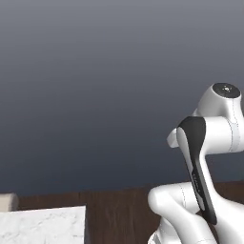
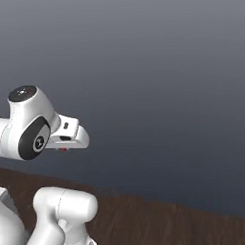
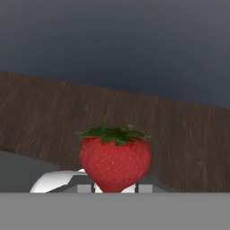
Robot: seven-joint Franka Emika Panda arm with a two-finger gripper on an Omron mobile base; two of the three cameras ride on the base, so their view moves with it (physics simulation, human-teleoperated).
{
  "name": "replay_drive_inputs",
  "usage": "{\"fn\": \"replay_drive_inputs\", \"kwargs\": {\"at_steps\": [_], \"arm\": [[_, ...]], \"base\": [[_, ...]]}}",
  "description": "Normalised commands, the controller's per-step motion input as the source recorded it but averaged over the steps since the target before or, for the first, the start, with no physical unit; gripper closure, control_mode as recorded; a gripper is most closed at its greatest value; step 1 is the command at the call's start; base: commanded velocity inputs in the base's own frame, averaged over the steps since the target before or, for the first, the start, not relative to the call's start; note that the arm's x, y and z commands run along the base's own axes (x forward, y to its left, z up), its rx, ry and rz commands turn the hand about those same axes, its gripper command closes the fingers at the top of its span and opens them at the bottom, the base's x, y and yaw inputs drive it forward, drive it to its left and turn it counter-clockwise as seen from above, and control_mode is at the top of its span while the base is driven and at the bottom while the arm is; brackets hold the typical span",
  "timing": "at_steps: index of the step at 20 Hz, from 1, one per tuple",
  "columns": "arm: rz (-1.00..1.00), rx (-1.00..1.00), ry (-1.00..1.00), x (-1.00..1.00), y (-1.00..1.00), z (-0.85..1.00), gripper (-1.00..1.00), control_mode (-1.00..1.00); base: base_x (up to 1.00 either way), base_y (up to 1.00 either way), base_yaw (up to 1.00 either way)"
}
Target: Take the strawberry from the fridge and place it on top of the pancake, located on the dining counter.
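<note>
strawberry (image 3: 115,162): upright, leafy cap up, low centre of hand view, over brown wood floor (image 3: 179,134) | fingers: pinching its lower tip from both sides | worktop (image 1: 43,226): marble corner, lower left

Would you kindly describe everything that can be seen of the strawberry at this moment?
In the hand view, the strawberry is a plump, bright red berry with a finely dimpled skin and a crown of green leaves on top. It stands upright, its tapering lower end dropping out of sight between the grey parts of the gripper at the bottom of the view, which seems to hold it. Behind it lie a dark wooden floor and a plain dark grey backdrop.
</note>
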Motion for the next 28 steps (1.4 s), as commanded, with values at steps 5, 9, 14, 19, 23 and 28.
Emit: {"fn": "replay_drive_inputs", "kwargs": {"at_steps": [5, 9, 14, 19, 23, 28], "arm": [[0.00, 0.00, 0.00, 0.00, 0.00, 0.00, 1.00, 1.00], [0.00, 0.00, 0.00, 0.00, 0.00, 0.00, 1.00, 1.00], [0.00, 0.00, 0.00, 0.00, 0.00, 0.00, 1.00, 1.00], [0.00, 0.00, 0.00, 0.00, 0.00, 0.00, 1.00, 1.00], [0.00, 0.00, 0.00, 0.00, 0.00, 0.00, 1.00, 1.00], [0.00, 0.00, 0.00, 0.00, 0.00, 0.00, 1.00, 1.00]], "base": [[1.00, -0.09, 0.49], [1.00, -0.19, 0.61], [1.00, -0.16, 0.68], [0.85, -0.24, 0.76], [0.63, -0.16, 0.84], [0.51, -0.05, 0.87]]}}
